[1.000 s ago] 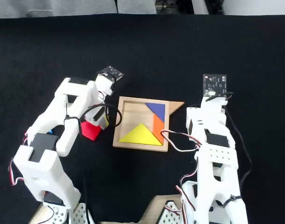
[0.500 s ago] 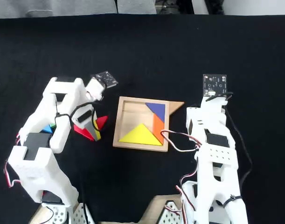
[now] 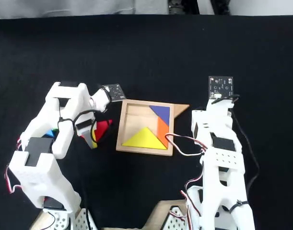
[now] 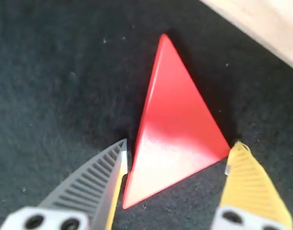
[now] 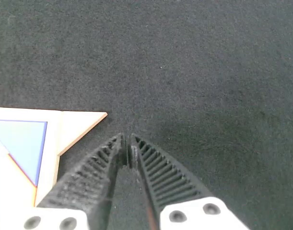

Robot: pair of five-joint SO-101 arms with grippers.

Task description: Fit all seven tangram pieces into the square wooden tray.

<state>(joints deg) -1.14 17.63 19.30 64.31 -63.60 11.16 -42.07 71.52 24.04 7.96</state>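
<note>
The square wooden tray (image 3: pixel 123 125) holds a blue triangle (image 3: pixel 161 112), an orange piece (image 3: pixel 162 128) and a yellow triangle (image 3: pixel 144 139). A red triangle (image 3: pixel 103 128) lies flat on the black cloth just left of the tray. My left gripper (image 4: pixel 180 147) is open and straddles the red triangle's (image 4: pixel 177 120) wide end, one fingertip close against each side. My right gripper (image 5: pixel 127 148) is shut on nothing, over bare cloth beside a wood-coloured triangle (image 5: pixel 81 125) that lies at the tray's far right corner (image 3: pixel 181 109).
Blue and green pieces (image 3: pixel 51 132) peek out under the left arm's links. The tray's left edge lies just past the red triangle's point. Open black cloth extends behind and to the right of the tray.
The left arm's wrist has swung and turned over the red triangle, which now shows nearer the tray. The right arm has not moved.
</note>
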